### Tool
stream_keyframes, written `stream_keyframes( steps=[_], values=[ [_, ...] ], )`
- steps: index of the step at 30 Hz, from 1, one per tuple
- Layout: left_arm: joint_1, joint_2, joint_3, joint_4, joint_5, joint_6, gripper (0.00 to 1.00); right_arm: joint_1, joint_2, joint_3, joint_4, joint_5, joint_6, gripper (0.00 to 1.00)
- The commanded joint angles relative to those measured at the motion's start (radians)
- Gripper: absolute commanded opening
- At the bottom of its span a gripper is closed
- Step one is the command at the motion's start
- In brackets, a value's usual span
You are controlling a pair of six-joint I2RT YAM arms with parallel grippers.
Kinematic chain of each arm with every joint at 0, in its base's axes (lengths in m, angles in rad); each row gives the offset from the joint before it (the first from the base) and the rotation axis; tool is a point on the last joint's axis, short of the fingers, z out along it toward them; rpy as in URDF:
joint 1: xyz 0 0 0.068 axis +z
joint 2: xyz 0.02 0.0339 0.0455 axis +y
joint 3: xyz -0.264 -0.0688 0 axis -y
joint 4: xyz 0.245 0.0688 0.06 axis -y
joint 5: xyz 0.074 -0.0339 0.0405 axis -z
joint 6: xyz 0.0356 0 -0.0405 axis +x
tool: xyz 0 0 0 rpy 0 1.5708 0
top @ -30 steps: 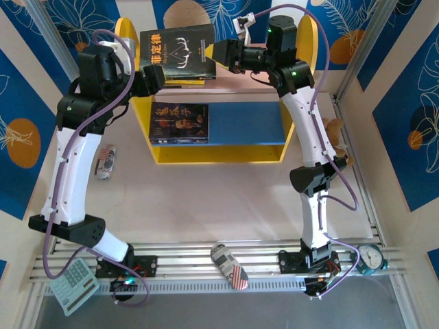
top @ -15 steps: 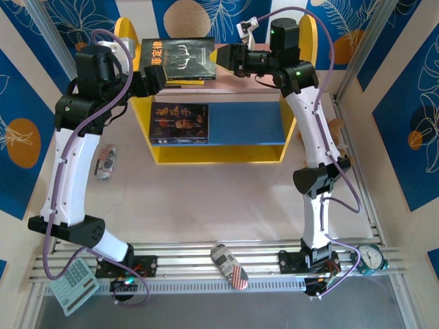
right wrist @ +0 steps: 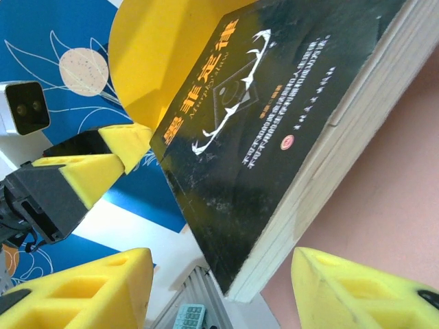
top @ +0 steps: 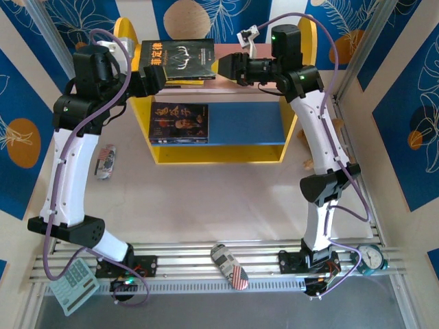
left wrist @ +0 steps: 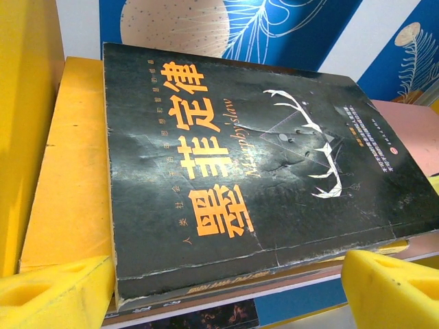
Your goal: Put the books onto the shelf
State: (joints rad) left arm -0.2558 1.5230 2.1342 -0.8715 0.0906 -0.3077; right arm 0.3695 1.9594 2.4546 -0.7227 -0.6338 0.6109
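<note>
Finding the left gripper point(top: 155, 78) spread wide at the shelf's point(top: 219, 152) left end, pinching nothing; black book point(top: 180, 58) flat atop the shelf; right gripper point(top: 225, 66) parted, empty. Likely light, stiff, slick; best pinched at an edge.

1. Black book point(left wrist: 233, 157) fills the middle of my feed. It lies flat, gold title and white antler drawing face up, with the cover scuffed along the near edge.
2. It rests on a yellow book point(left wrist: 68, 178), which sticks out from under it at 9 o'clock.
3. Yellow side panel point(left wrist: 24, 103) stands just beside the stack, 9 to 10 o'clock.
4. Pink board point(left wrist: 411, 133) shows bare at 3 o'clock.
5. Left gripper point(left wrist: 228, 274): yellow fingertips point(left wrist: 55, 291) at 7 and 5 o'clock, jaws wide apart, black book's near edge between them. I can't tell if the 7 o'clock pad touches the corner.
6. Blue-and-white leaf-print wall point(left wrist: 274, 27) at 12 o'clock.
</note>
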Motion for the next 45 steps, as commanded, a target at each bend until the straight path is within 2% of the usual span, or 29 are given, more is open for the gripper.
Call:
stream_keyframes(
  steps=[1,26,32,40,45],
  values=[
    [0.085,-0.061,0.049,0.02,-0.159,0.009,0.89,0.012,-0.036,-0.002,-0.008,0.0,-0.023,0.56],
    [0.087,-0.104,0.028,0.022,-0.06,-0.01,0.89,0.032,0.022,0.083,0.01,-0.028,0.011,0.56],
    [0.086,-0.121,-0.018,0.041,-0.014,-0.029,0.89,0.045,0.062,0.136,0.002,-0.033,0.021,0.56],
    [0.086,-0.161,-0.154,0.115,0.127,-0.112,0.87,0.049,0.076,0.143,0.006,-0.03,0.026,0.56],
    [0.086,-0.181,-0.212,0.141,0.148,-0.134,0.86,0.049,0.084,0.148,0.015,-0.032,0.033,0.57]
  ],
)
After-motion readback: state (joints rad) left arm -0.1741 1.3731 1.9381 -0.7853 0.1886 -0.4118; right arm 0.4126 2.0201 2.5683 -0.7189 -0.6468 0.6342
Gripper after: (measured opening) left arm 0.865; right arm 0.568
